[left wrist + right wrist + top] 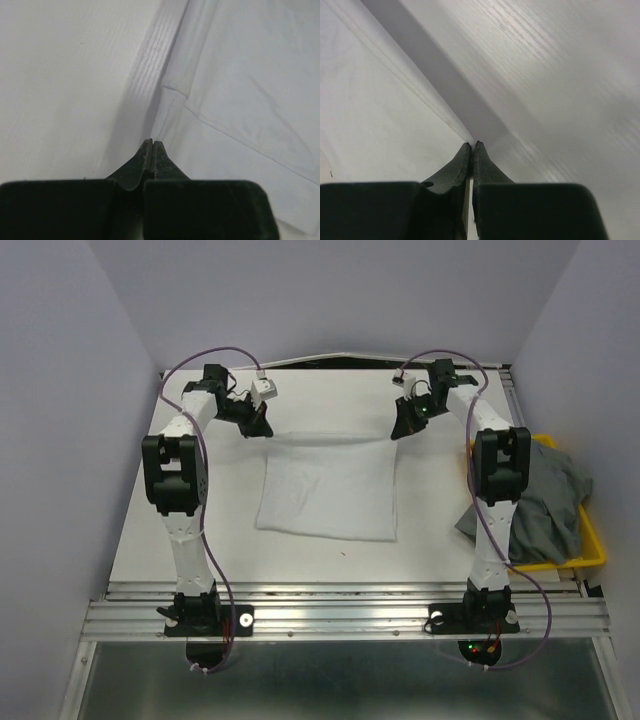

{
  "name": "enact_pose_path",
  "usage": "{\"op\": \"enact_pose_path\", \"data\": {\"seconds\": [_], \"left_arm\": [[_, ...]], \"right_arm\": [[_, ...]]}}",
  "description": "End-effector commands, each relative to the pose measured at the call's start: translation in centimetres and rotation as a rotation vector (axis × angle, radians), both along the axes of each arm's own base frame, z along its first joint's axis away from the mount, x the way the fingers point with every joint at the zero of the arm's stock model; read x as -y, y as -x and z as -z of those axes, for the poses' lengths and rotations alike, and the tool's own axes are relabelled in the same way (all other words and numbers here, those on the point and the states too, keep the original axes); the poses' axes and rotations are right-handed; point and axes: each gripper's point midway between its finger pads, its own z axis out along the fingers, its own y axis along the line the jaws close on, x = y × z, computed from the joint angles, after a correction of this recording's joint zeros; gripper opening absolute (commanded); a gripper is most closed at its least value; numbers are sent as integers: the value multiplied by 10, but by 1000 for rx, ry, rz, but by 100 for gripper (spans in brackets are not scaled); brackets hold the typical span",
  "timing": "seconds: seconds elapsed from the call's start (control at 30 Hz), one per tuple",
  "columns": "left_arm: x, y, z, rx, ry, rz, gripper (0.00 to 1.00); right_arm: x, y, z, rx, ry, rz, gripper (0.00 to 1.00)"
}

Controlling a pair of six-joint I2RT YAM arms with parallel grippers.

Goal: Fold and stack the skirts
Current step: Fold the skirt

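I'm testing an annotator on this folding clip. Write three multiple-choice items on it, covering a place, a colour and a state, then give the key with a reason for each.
1. Where does the grey cloth lie?
A. In the yellow tray at the right edge of the table
B. Folded at the near edge
C. Draped over the left arm

2. What colour is the skirt spread in the middle?
A. Grey
B. White
C. Yellow

3. How do the left gripper and right gripper stand?
A. Both wide open
B. Left shut, right open
C. Both shut on the skirt's far corners

Key:
1 A: the grey folds fill the tray and spill over its rim.
2 B: it reads white in every view.
3 C: each wrist view shows the fingers pressed together on the cloth's edge.
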Motion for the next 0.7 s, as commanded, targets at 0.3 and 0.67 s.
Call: {"op": "enact_pose_path", "data": {"seconds": [0.3,0.67], "left_arm": [[-16,73,-32,155,-102,89,0],[-28,142,-16,147,-186,123,0]], "right_arm": [[-6,75,-46,80,54,-119,1],[-8,139,-40,121,124,-182,1]]}}
